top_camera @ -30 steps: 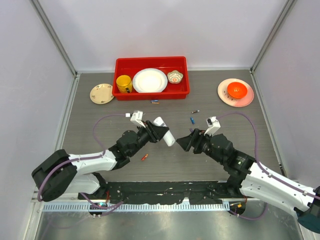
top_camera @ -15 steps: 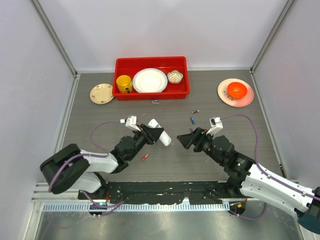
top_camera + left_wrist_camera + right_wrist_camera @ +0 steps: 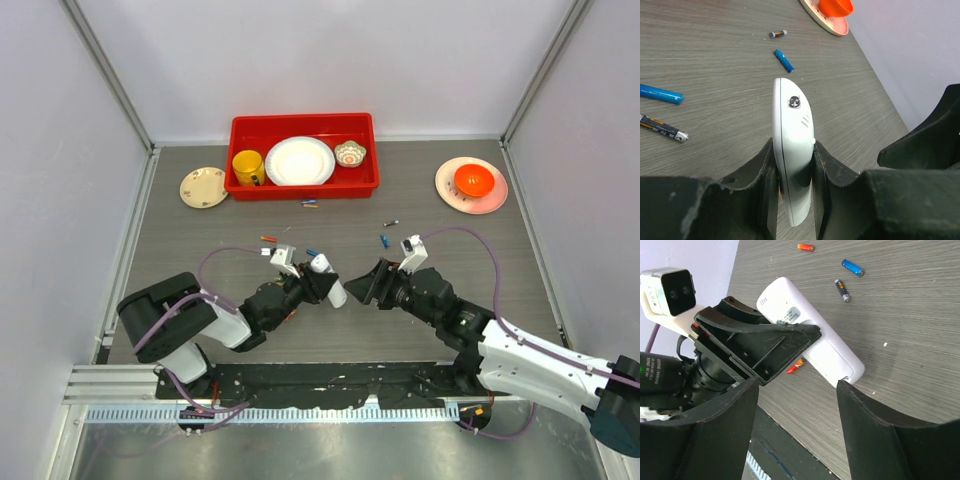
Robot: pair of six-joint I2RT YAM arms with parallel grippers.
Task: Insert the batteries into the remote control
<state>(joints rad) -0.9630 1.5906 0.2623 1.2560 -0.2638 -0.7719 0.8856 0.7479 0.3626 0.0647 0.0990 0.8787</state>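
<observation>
My left gripper point(image 3: 318, 283) is shut on the remote control point(image 3: 328, 279), a slim white bar held edge-up above the table. The left wrist view shows its jaws point(image 3: 794, 150) pinching the remote control point(image 3: 791, 125) by its sides. My right gripper point(image 3: 370, 284) stands open just right of it, holding nothing. In the right wrist view the remote control point(image 3: 812, 340) ends close to one right fingertip point(image 3: 842, 387). Loose batteries lie around: a blue one point(image 3: 383, 240), a dark one point(image 3: 391, 223), an orange-red one point(image 3: 268, 239), and another orange-red one point(image 3: 796, 367) under the left gripper.
A red tray point(image 3: 302, 187) at the back holds a yellow mug, a white plate and a small bowl. A cream saucer point(image 3: 204, 187) lies to its left. At the back right, a pink plate point(image 3: 445, 190) carries an orange bowl. Purple cables loop over both arms.
The left arm has lowered the remote toward the table, uncovering two batteries behind it. The right gripper has shifted slightly left toward the remote's end.
</observation>
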